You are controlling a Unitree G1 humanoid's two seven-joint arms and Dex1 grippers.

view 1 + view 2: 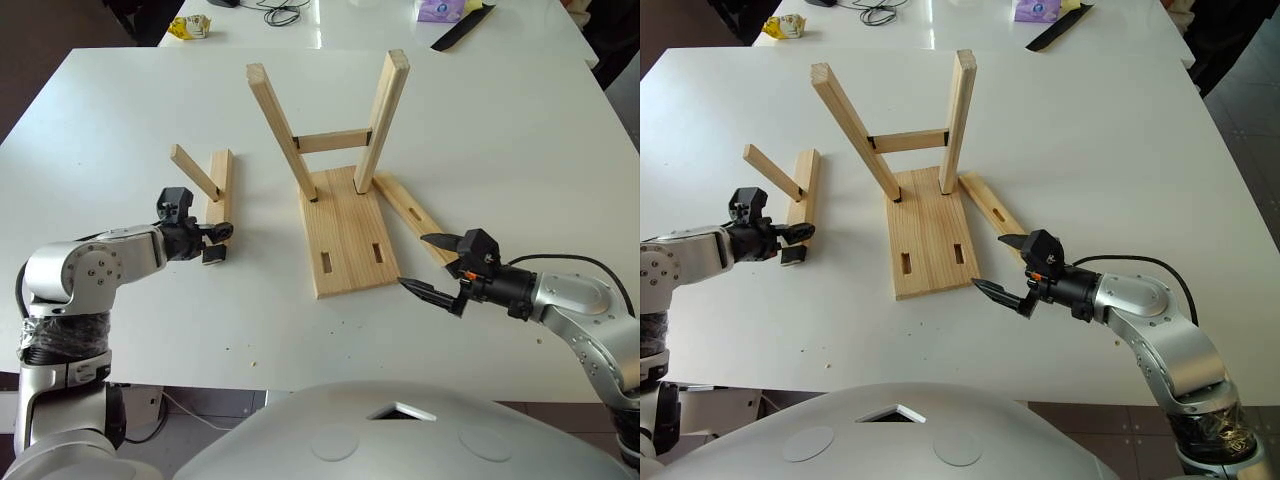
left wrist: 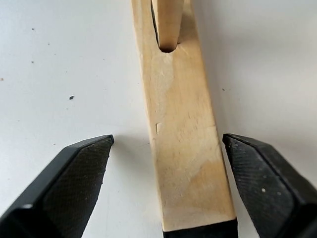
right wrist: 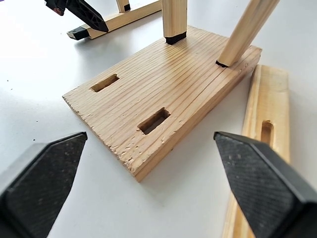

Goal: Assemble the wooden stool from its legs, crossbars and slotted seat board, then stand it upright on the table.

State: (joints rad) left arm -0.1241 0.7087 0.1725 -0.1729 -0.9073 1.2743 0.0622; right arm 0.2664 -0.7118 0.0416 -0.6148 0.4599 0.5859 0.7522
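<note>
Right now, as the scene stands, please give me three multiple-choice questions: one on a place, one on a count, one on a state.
1. Relative to the seat board, where does the loose slotted leg lie?
A. on top of it
B. on the table, beside its right edge
C. standing in it

2. How many slots of the seat board are empty?
A. one
B. two
C. four

3. The left gripper is:
A. shut on a crossbar
B. shut on nothing
C. open about the crossbar-bearing leg

Answers: 1 B, it lies flat along the board's right side. 2 B, only the two near slots are bare. 3 C, its fingers stand apart on either side of the wood.
</note>
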